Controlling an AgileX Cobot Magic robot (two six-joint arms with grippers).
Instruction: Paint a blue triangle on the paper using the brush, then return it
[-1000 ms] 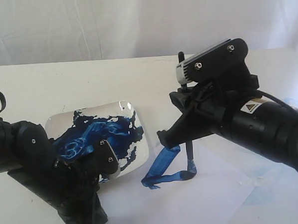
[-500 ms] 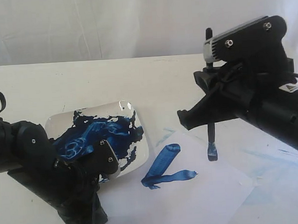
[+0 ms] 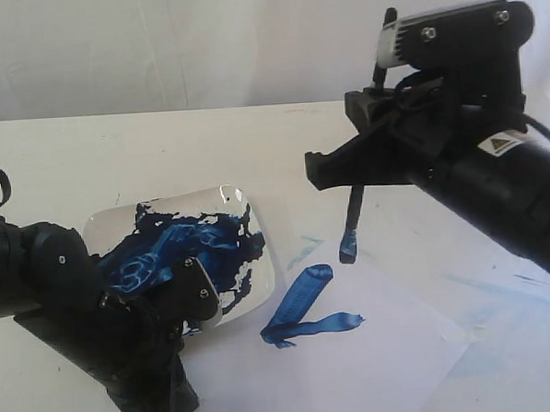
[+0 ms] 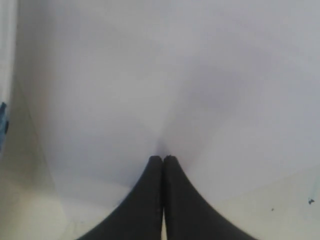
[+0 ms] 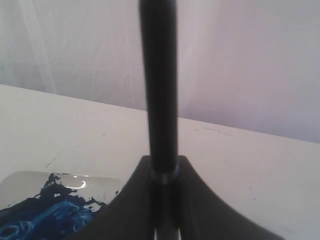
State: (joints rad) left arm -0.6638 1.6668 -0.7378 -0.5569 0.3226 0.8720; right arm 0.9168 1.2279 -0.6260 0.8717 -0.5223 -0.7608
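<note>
Exterior view: the brush (image 3: 352,219) is clamped near upright in the right hand (image 3: 351,171), its tip held above the paper (image 3: 376,367), just beyond the unclosed side of the triangle (image 3: 304,313). The left hand (image 4: 163,161), fingers pressed together, is placed farther off.

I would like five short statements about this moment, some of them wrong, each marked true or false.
1. The right gripper grips the thin black-handled brush. True.
2. The brush's blue tip presses on the white paper sheet. False: the tip hangs lifted off the paper.
3. The blue triangle is closed. False: only two dark-blue strokes, meeting at one corner.
4. The left gripper is shut and empty. True.
5. The square white dish is clean. False: dark blue paint smears the dish.
</note>
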